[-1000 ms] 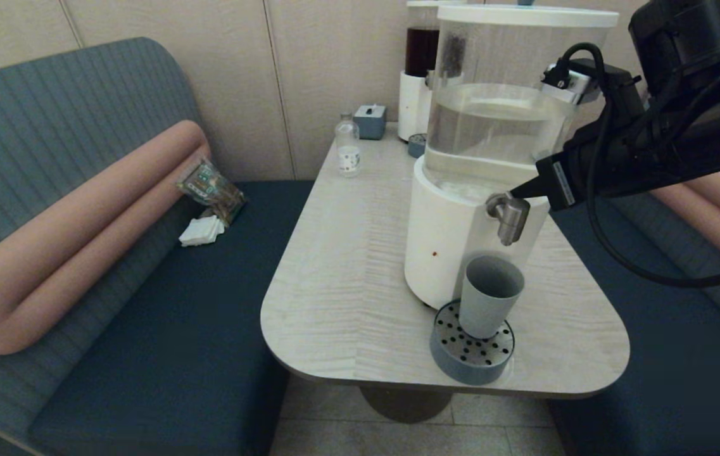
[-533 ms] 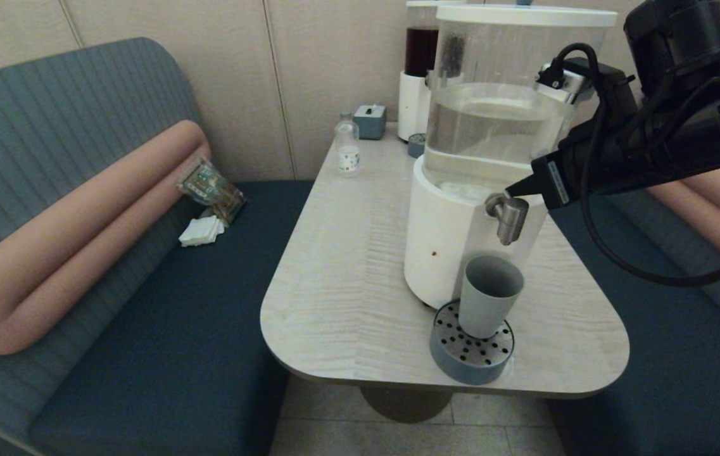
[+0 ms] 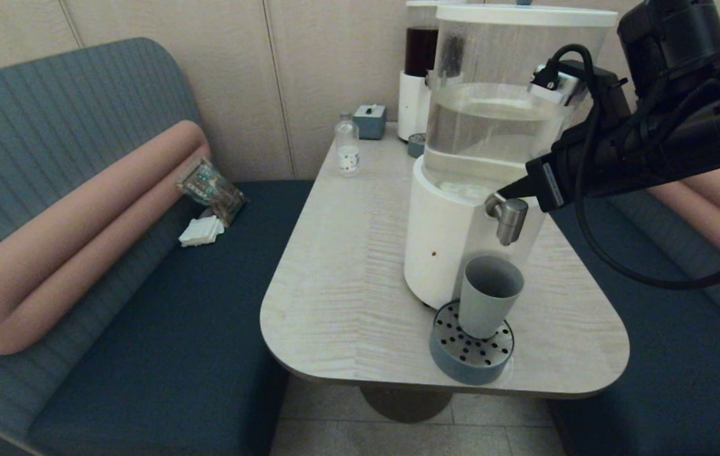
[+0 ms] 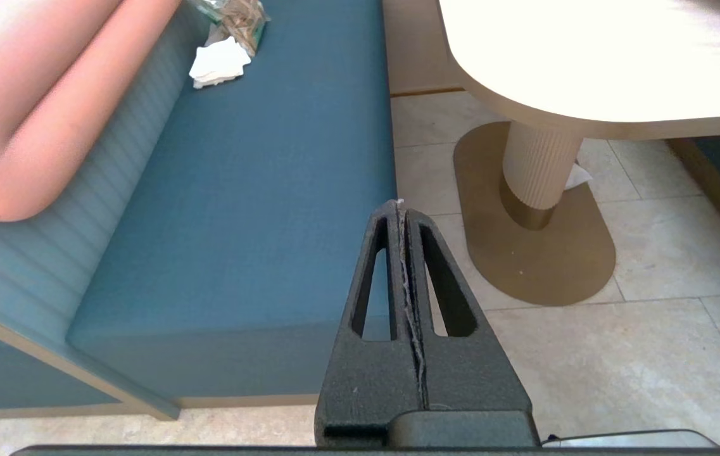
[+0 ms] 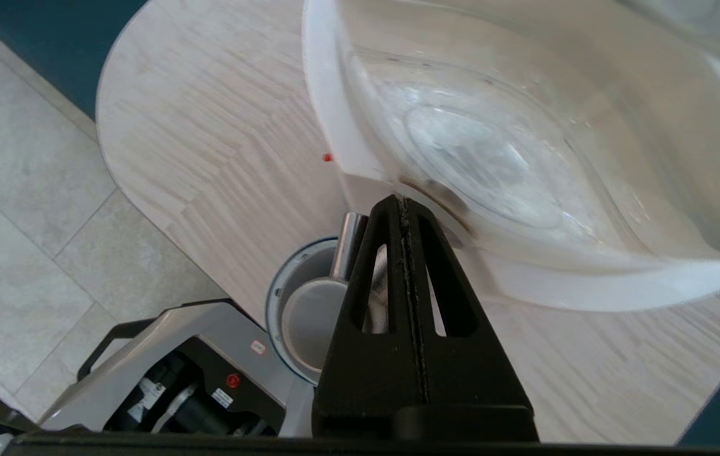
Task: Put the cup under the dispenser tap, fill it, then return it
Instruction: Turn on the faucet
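The grey-blue cup [image 3: 487, 295] stands upright on the round perforated tray [image 3: 470, 361], directly below the steel dispenser tap [image 3: 508, 218] of the big clear-tank dispenser [image 3: 499, 107]. My right gripper [image 3: 500, 192] is shut, with nothing between its fingers. Its tip sits just above the back of the tap, close against the white base. In the right wrist view the gripper [image 5: 401, 201] points at the tank's base, with the tap [image 5: 348, 244] and cup [image 5: 309, 323] below it. My left gripper [image 4: 399, 206] is shut and parked low over the floor beside the bench.
A small clear bottle [image 3: 347, 149], a grey box [image 3: 370, 121] and a slimmer dark-tank dispenser [image 3: 418, 69] stand at the table's far end. Snack packets [image 3: 211, 189] and napkins [image 3: 201, 230] lie on the left bench. The table's pedestal [image 4: 540, 171] stands near the left gripper.
My right gripper has crept left, from over the tap's top to just above its back. The cup has not moved.
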